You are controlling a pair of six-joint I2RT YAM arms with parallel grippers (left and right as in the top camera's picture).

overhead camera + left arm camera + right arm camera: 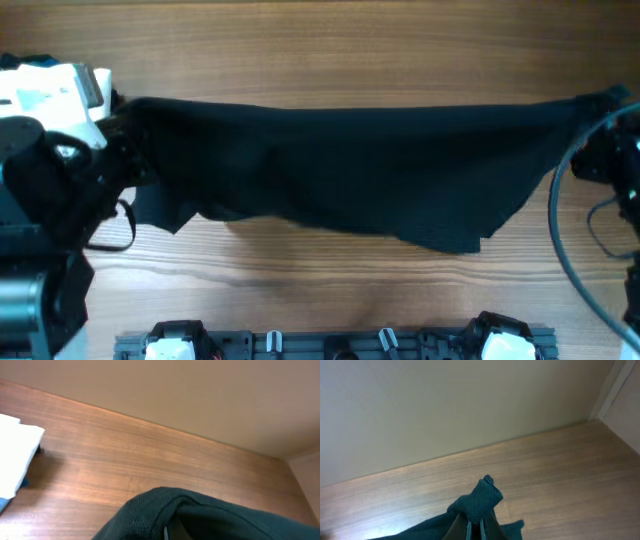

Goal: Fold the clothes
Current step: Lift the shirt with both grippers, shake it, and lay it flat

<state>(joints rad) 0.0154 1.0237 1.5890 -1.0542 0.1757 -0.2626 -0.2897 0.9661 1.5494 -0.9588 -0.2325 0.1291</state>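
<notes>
Clothes (340, 170) are hanging stretched between the two hands, top edge running taut from one to the other, lower edge drooping below them towards the desk (320, 300). Left hand (118, 135) is pressed together, pinching one corner; right hand (474, 529) is pinching the opposite corner, a tuft poking up above its fingers. This is looking like the spreading step, first fold not yet made. Next move is calling for both hands travelling together with even tension, laying the fabric flat without a corner slipping
</notes>
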